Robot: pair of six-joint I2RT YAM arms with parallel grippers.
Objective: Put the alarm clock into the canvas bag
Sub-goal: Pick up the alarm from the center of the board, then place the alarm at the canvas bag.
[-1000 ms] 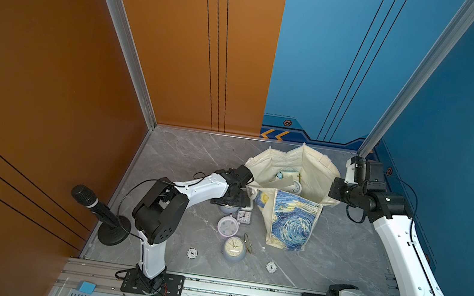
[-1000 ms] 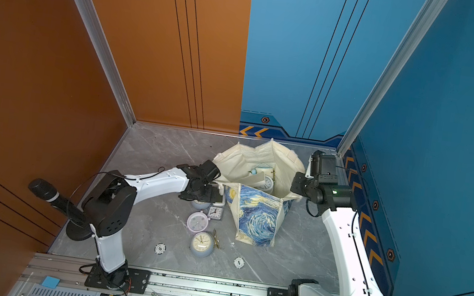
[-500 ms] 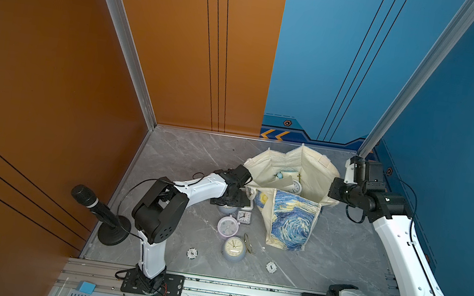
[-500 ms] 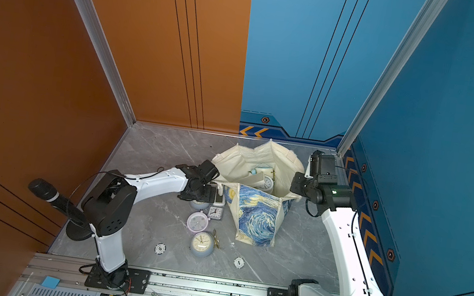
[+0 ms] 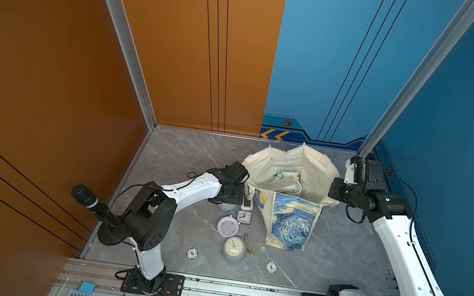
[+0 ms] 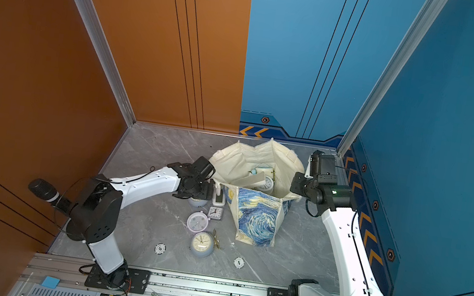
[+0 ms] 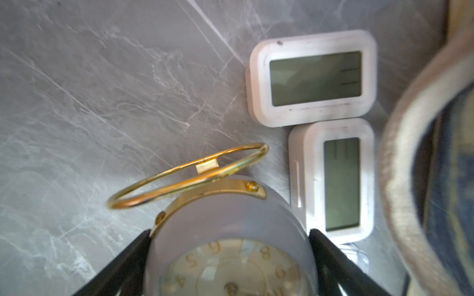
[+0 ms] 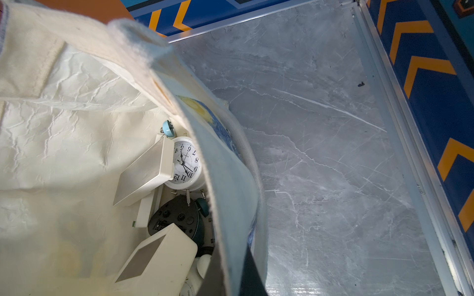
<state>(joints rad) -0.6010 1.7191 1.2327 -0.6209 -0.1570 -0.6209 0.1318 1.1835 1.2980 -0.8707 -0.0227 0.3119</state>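
Observation:
A round lavender-grey alarm clock (image 7: 230,210) with a cream dial and a gold ring stand (image 7: 187,176) is held just above the marble table beside the bag. My left gripper (image 7: 228,233) is down over it, and both black fingers press against its sides. From above the clock (image 5: 226,207) is mostly hidden under that gripper (image 5: 230,196). The canvas bag (image 5: 291,222) stands open, its starry print facing front in both top views, with several clocks inside (image 8: 184,164). My right gripper (image 8: 236,271) is shut on the bag's right rim (image 5: 329,199) and holds the mouth open.
Two white digital clocks (image 7: 311,77) (image 7: 333,184) lie right next to the gripped clock. A small square clock (image 5: 244,216), a lilac round clock (image 5: 228,226) and a cream-faced round clock (image 5: 234,249) sit in front. Two chips (image 5: 192,253) (image 5: 271,267) and a microphone (image 5: 90,200) stand nearer.
My left gripper's fingers have drawn in a little around the clock by the bag. The right arm and the bag have not moved.

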